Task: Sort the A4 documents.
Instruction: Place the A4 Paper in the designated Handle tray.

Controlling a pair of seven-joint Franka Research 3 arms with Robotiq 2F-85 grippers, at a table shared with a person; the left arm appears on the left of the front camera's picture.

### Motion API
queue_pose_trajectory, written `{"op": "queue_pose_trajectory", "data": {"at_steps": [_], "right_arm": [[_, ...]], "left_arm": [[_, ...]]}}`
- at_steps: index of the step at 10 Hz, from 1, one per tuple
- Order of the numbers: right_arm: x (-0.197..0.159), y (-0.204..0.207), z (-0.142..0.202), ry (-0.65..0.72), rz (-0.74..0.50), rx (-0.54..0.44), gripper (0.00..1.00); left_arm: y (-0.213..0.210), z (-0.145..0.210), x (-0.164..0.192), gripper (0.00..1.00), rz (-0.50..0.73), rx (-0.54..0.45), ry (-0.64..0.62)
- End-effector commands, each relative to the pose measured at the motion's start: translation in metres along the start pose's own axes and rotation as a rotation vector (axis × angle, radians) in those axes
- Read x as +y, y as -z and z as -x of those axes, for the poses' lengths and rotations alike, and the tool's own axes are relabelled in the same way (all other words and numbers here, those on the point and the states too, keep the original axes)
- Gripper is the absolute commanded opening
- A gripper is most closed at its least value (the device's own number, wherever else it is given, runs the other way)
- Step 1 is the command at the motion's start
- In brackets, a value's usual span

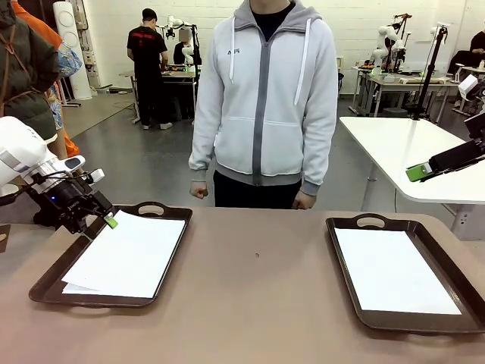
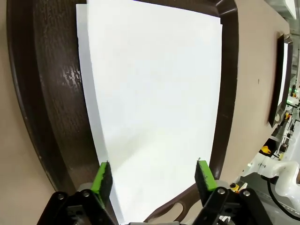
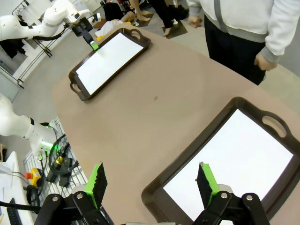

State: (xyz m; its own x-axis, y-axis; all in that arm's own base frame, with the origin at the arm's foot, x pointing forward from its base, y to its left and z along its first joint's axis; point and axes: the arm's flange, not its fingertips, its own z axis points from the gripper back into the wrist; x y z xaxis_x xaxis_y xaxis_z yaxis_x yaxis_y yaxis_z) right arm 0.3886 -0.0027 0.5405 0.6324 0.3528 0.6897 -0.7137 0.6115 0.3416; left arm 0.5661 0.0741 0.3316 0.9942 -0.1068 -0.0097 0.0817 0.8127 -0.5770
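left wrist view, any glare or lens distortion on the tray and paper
Left wrist view: the paper is nearly blown out to flat white, the tray rim shows a glossy highlight on its texture, and its edges bow from the wide-angle lens. Front view: even light, with the same tray's edges looking straight.

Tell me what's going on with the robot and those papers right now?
Left gripper open over the left tray's paper, holding nothing. Right gripper open, raised above the right tray. White sheets in both trays. Person standing back, nothing in the way.
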Motion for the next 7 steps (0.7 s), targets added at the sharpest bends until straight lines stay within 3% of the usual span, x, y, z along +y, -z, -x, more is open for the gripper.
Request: {"op": "queue_pose_trajectory", "data": {"at_steps": [1, 4, 6, 7], "right_arm": [[0.0001, 0.0001, 0.0007, -0.004, -0.001, 0.001, 1.00], [0.0001, 0.0001, 0.0007, -0.004, -0.001, 0.001, 1.00], [0.0001, 0.0001, 0.0007, -0.004, -0.001, 0.001, 1.00], [0.0001, 0.0001, 0.0007, -0.004, -0.001, 0.001, 1.00]], "left_arm": [[-0.0061, 0.0010, -0.0031, 1.00, -0.036, -0.003, -0.021], [-0.0077, 0.0014, -0.0035, 1.00, -0.042, -0.004, -0.018], [-0.0085, 0.0008, -0.0043, 1.00, 0.040, -0.032, -0.045], [-0.0047, 0.0000, -0.0011, 1.00, -0.009, -0.009, 0.004]]}}
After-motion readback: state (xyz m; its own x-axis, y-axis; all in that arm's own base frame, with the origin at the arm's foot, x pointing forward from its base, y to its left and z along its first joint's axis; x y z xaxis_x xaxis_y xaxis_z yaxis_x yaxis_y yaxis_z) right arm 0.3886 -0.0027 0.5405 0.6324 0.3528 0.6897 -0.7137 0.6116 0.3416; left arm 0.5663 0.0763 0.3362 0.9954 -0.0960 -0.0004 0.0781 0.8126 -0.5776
